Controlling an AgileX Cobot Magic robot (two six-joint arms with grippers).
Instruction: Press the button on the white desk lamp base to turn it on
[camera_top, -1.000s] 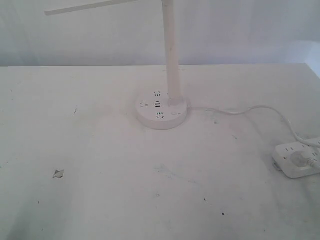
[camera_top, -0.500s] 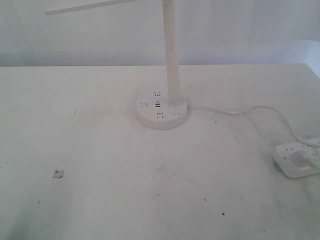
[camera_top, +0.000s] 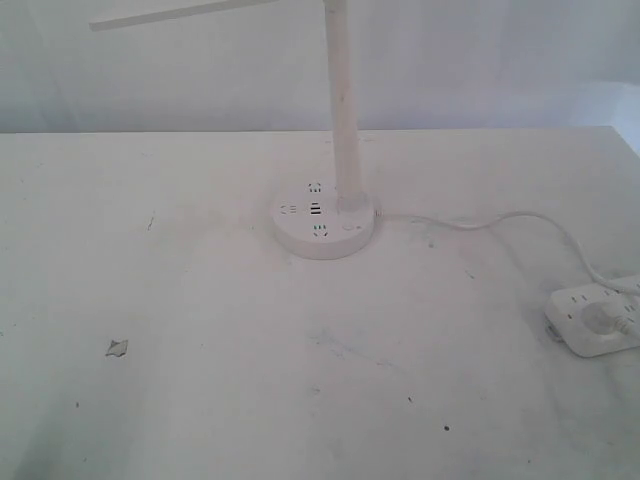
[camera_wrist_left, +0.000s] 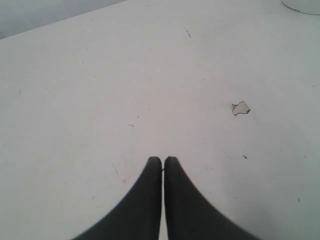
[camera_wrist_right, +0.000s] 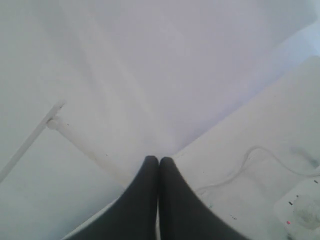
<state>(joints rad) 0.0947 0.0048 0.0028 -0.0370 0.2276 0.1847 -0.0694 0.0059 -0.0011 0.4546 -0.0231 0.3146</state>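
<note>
A: So, where does the white desk lamp base (camera_top: 326, 238) sit?

B: Toward the back of the worktop (camera_top: 200, 400), a little right of the middle in the exterior view. Its slim stem (camera_top: 345, 100) stands upright on the right part of the disc, and the lamp head (camera_top: 180, 12) reaches out to the left, high up.

A: And the button (camera_top: 350, 227)?

B: It is a faint small circle on the top of the disc, just beside the foot of the stem, on the near right side. The dark socket holes (camera_top: 320, 230) and USB slots (camera_top: 315, 212) lie to its left.

A: Anything else on the worktop?

B: A white cable (camera_top: 500, 218) runs from the right side of the base to a white power strip (camera_top: 575, 300) at the right edge, and a plug (camera_top: 600, 318) sits in the strip. A small chip (camera_top: 117, 347) marks the surface at the near left, well apart from the lamp.

A: How do the fingers stand?

B: The left fingers (camera_wrist_left: 156, 167) are pressed together at the tips and hold nothing. They hang over bare worktop with the chip near them, well apart from the base. The right fingers (camera_wrist_right: 151, 167) are closed the same way, also empty. They are raised and point toward the pale wall, and their camera also takes in the cable and the power strip.
</note>
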